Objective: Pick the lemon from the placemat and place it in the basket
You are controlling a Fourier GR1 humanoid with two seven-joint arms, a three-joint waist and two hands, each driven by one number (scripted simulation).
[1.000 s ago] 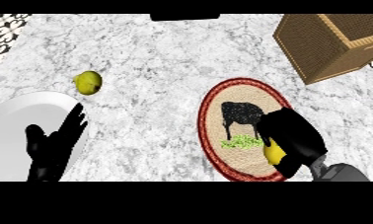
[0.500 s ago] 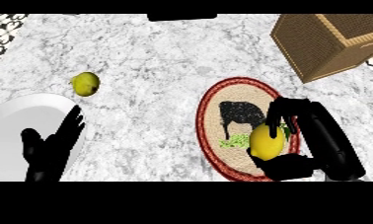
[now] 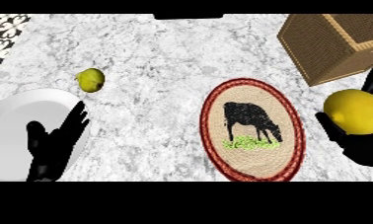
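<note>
A yellow lemon [image 3: 353,111] is held up at the right edge of the head view, with my right hand [image 3: 351,142] curled round it from below and partly cut off by the edge. It hangs to the right of the oval placemat [image 3: 252,128], which has a red rim and a black cow picture and lies bare. The brown wicker basket [image 3: 325,45] stands at the upper right, beyond the lemon. My left hand [image 3: 53,146] rests open at the lower left, fingers up.
A second, greenish-yellow fruit [image 3: 90,79] lies on the marble counter at the left. A white plate [image 3: 29,136] sits at the lower left, partly under my left hand. A patterned floor [image 3: 12,23] shows at the top left corner.
My right hand has lifted the lemon off the placemat and carried it to the right, toward the view's edge. The placemat now shows whole. The left hand stayed still.
</note>
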